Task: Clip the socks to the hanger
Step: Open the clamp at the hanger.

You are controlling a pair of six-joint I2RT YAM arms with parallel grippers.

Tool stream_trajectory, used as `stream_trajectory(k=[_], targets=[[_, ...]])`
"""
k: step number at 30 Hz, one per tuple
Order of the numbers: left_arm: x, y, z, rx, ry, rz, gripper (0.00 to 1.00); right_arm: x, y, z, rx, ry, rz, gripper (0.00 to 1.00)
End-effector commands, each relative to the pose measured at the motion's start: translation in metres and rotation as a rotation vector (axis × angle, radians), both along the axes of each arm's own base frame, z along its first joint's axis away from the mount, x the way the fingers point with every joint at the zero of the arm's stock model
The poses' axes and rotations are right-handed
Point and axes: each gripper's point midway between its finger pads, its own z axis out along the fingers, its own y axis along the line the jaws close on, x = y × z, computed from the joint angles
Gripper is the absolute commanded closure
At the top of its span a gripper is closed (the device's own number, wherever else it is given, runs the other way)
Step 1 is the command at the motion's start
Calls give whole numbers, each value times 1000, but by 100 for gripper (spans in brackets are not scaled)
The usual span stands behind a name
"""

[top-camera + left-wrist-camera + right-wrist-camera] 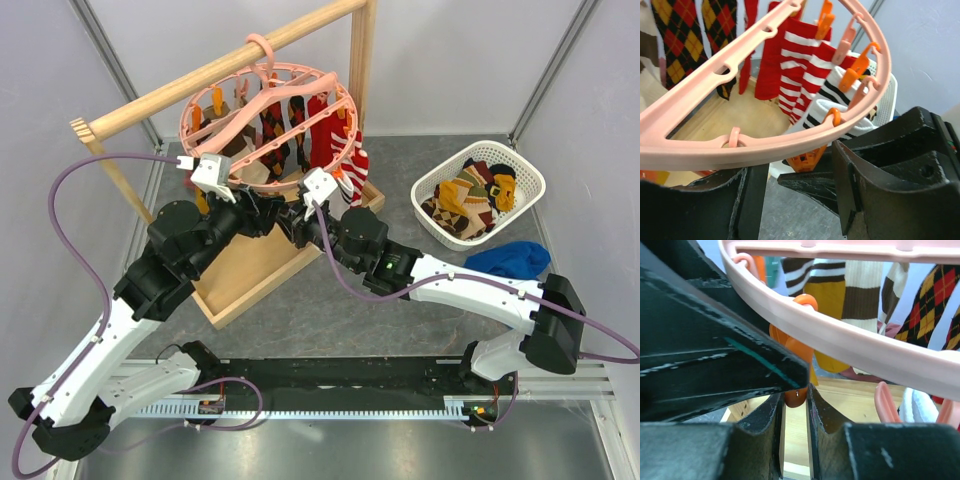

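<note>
- pinching down on one orange clip (pixel 799 352), the right claw (pixel 795 395) has its two fingers drawn close, with the clip's lower end caught between them right under the hanger (pixel 770 150)
- left claw (pixel 792 167) sits just beneath the same near rim with its jaws well apart; nothing looks clamped in them, and the ring runs across above the fingers
- the hanger hangs by its hook from the wooden rail frame (pixel 150 100), already carrying argyle, red-striped and black-striped socks (pixel 800 60) on its far and right sides
- more socks (pixel 465 200) wait in the white basket (pixel 490 146) over to the right on the tabletop, near the blue cloth (pixel 510 258)
- no sock shows in either claw from any view, so a squeezed clip could shut again on nothing
- big worry: the hold is only on the clip's tip, and a small twist could let it pop out
- the hanger swings free on its hook, so a push from either arm could carry the rim away from both claws
- both claws are crowded into one spot; if the left one closes it could hit the right fingers or the clip
</note>
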Motion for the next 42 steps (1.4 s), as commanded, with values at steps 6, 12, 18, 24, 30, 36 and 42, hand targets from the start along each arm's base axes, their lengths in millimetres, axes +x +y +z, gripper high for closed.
stream_trajectory(k=[6, 12, 18, 24, 30, 36, 42], targets=[[15, 12, 30, -78, -124, 109, 43, -1, 11, 8, -23, -29, -18, 100], [19, 12, 31, -148, -114, 140, 50, 3, 10, 2, -35, -21, -45, 100], [21, 8, 30, -161, -115, 130, 67, 7, 10, -8, -73, -24, -66, 100], [21, 8, 19, -121, -120, 127, 91, 5, 2, -9, -58, 37, -92, 91], [24, 8, 6, -75, -161, 126, 98, 1, -15, -18, -130, 104, -121, 54], [32, 2, 1, -17, -233, 114, 98, -9, -45, -27, -224, 223, -163, 26], [34, -2, -5, 30, -305, 94, 98, -15, -98, -43, -343, 359, -272, 12]])
